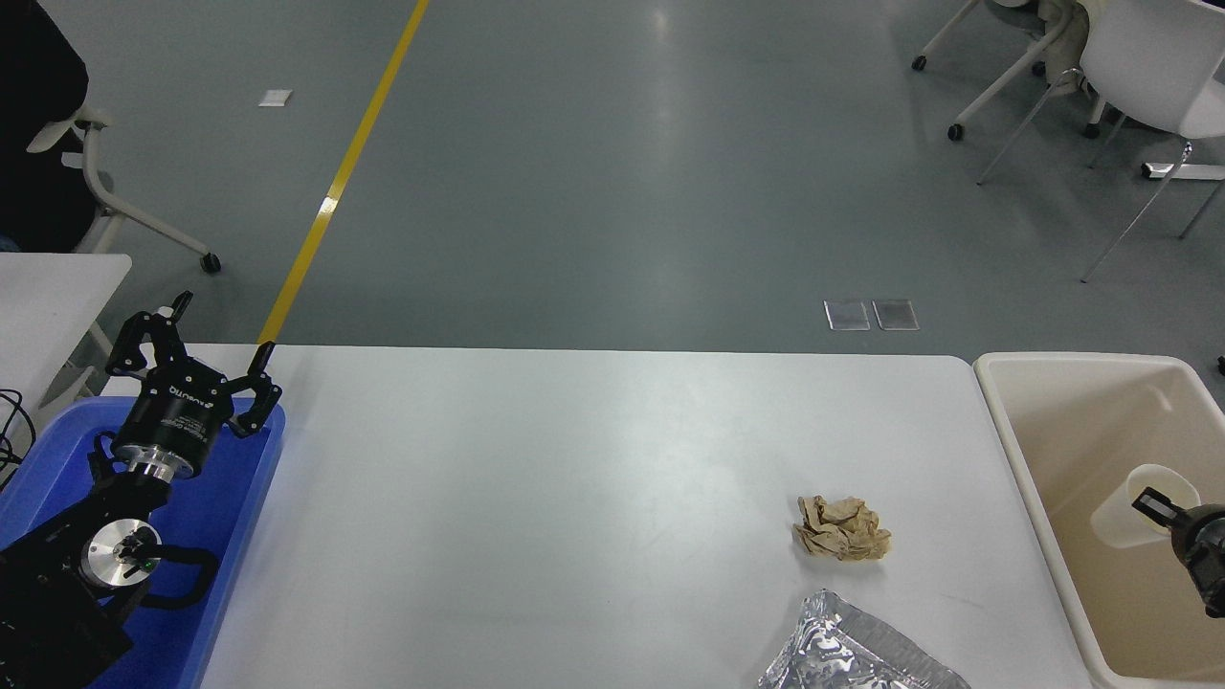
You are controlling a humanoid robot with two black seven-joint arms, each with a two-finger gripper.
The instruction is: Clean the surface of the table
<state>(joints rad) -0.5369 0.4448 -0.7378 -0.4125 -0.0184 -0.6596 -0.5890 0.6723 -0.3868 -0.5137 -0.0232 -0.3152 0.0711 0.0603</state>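
Observation:
The white table surface (574, 478) holds a crumpled brown paper ball (842, 528) right of centre and a crinkled silver foil wrapper (852, 653) at the near edge. My right gripper (1155, 505) comes in from the right edge, inside the beige bin (1014, 440). It is shut on the rim of a translucent white cup (1129, 517), which hangs tilted in the bin. My left gripper (191, 344) stays parked, open and holding nothing, above the far end of a blue tray (249, 498) at the lower left.
A smaller white table (48, 297) stands at the far left, with a wheeled chair (105, 191) behind it. White chairs (1129, 67) stand on the grey floor at the top right. A yellow floor line (345, 163) runs toward the table's left corner.

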